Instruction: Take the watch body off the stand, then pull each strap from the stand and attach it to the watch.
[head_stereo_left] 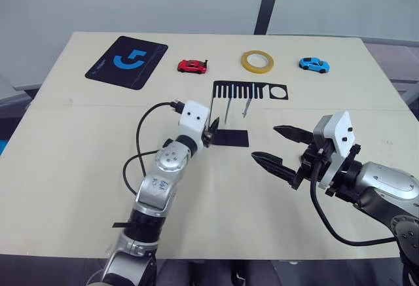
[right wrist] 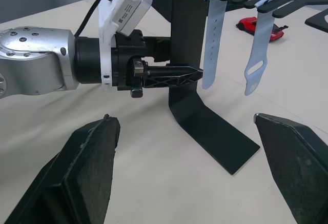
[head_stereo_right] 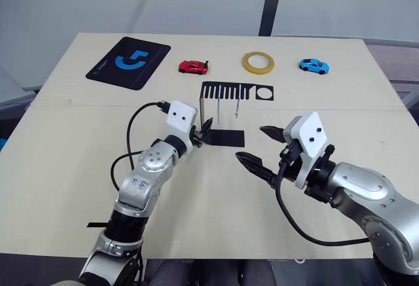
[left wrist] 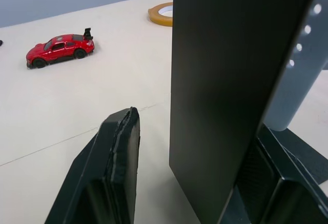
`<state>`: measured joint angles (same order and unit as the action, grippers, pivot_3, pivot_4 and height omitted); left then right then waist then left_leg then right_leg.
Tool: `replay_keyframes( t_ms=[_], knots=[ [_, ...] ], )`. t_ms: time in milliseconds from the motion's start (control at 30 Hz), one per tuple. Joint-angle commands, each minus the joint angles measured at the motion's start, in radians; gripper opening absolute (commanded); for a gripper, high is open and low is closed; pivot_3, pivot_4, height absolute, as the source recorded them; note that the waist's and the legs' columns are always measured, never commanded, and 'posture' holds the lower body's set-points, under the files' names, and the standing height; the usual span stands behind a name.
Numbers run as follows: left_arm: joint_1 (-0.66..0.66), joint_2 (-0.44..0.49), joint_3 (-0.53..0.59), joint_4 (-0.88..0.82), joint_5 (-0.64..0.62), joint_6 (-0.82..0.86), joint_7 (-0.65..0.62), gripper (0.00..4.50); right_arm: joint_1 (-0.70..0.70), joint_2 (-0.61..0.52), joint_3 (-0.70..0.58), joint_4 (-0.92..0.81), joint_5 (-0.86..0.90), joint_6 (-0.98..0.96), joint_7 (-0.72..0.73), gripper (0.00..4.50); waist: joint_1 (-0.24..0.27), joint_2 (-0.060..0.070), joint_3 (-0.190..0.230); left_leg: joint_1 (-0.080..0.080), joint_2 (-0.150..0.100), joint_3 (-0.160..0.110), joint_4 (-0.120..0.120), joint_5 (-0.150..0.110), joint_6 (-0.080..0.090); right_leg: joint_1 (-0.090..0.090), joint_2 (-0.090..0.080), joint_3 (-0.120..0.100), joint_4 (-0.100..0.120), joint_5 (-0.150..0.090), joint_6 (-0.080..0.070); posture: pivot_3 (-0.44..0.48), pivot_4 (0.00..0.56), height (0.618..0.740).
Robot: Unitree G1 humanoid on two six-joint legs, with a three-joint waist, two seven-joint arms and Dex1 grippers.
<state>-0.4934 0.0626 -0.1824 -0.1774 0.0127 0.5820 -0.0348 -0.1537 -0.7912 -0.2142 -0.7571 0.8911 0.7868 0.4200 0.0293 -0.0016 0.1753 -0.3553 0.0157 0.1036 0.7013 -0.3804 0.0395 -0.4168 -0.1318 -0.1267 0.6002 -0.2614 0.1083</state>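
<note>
The black stand sits mid-table with its comb-slotted top plate raised on an upright post. Two pale grey-blue straps hang from the comb slots. The hole at the plate's right end has nothing in it, and the watch body is out of view. My left gripper straddles the post, open, with a gap between one finger and the post. My right gripper is wide open to the right of the stand's base, holding nothing.
Along the far side of the table lie a black mat with a blue logo, a red toy car, a roll of yellow tape and a blue toy car. Bare table surface spreads in front of the stand.
</note>
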Motion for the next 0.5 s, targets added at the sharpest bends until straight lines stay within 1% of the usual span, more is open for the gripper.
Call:
replay_keyframes(
  t_ms=[33, 167, 233, 267, 300, 400, 433, 500],
  knots=[
    [-0.017, -0.014, 0.0, -0.009, 0.023, -0.028, 0.01, 2.72, -0.012, 0.001, -0.023, -0.031, 0.013, -0.005, -0.009, 4.5, 0.0, 0.0, 0.0, 0.0, 0.0, 0.0, 0.0, 0.0, 0.0, 0.0, 0.0, 0.0, 0.0, 0.0, 0.0, 0.0, 0.15, 0.732],
    [-0.02, -0.023, -0.001, 0.003, 0.037, -0.041, 0.015, 2.72, -0.006, 0.002, -0.023, -0.033, 0.009, -0.005, -0.017, 4.5, 0.0, 0.0, 0.0, 0.0, 0.0, 0.0, 0.0, 0.0, 0.0, 0.0, 0.0, 0.0, 0.0, 0.0, 0.0, 0.0, 0.15, 0.732],
    [-0.022, -0.026, -0.003, 0.009, 0.044, -0.051, 0.018, 2.18, -0.001, 0.002, -0.023, -0.038, 0.01, -0.005, -0.021, 4.5, 0.0, 0.0, 0.0, 0.0, 0.0, 0.0, 0.0, 0.0, 0.0, 0.0, 0.0, 0.0, 0.0, 0.0, 0.0, 0.0, 0.15, 0.732],
    [-0.023, -0.028, -0.006, 0.014, 0.05, -0.063, 0.019, 1.74, 0.002, 0.003, -0.023, -0.041, 0.011, -0.005, -0.024, 4.5, 0.0, 0.0, 0.0, 0.0, 0.0, 0.0, 0.0, 0.0, 0.0, 0.0, 0.0, 0.0, 0.0, 0.0, 0.0, 0.0, 0.15, 0.732],
    [-0.024, -0.032, -0.005, 0.021, 0.051, -0.075, 0.022, 1.51, 0.003, 0.006, -0.022, -0.045, 0.012, -0.005, -0.03, 4.5, 0.0, 0.0, 0.0, 0.0, 0.0, 0.0, 0.0, 0.0, 0.0, 0.0, 0.0, 0.0, 0.0, 0.0, 0.0, 0.0, 0.15, 0.732],
    [-0.029, -0.04, 0.0, 0.04, 0.053, -0.101, 0.024, 0.17, 0.003, 0.015, -0.017, -0.052, 0.014, -0.004, -0.045, 4.5, 0.0, 0.0, 0.0, 0.0, 0.0, 0.0, 0.0, 0.0, 0.0, 0.0, 0.0, 0.0, -0.001, 0.0, 0.0, 0.0, 0.15, 0.732],
    [-0.031, -0.041, 0.003, 0.047, 0.055, -0.108, 0.024, 0.04, 0.002, 0.019, -0.016, -0.054, 0.014, -0.003, -0.051, 4.5, 0.0, 0.0, 0.0, 0.0, 0.0, 0.0, 0.0, 0.0, 0.0, 0.0, 0.0, 0.0, -0.001, 0.0, 0.0, 0.0, 0.15, 0.732],
    [-0.036, -0.042, 0.009, 0.058, 0.059, -0.119, 0.027, 0.04, -0.003, 0.025, -0.012, -0.058, 0.016, -0.002, -0.061, 4.5, 0.0, 0.0, 0.0, 0.0, 0.0, -0.001, 0.0, 0.0, 0.0, 0.001, 0.0, -0.001, -0.001, 0.0, 0.0, 0.0, 0.15, 0.732]
  ],
)
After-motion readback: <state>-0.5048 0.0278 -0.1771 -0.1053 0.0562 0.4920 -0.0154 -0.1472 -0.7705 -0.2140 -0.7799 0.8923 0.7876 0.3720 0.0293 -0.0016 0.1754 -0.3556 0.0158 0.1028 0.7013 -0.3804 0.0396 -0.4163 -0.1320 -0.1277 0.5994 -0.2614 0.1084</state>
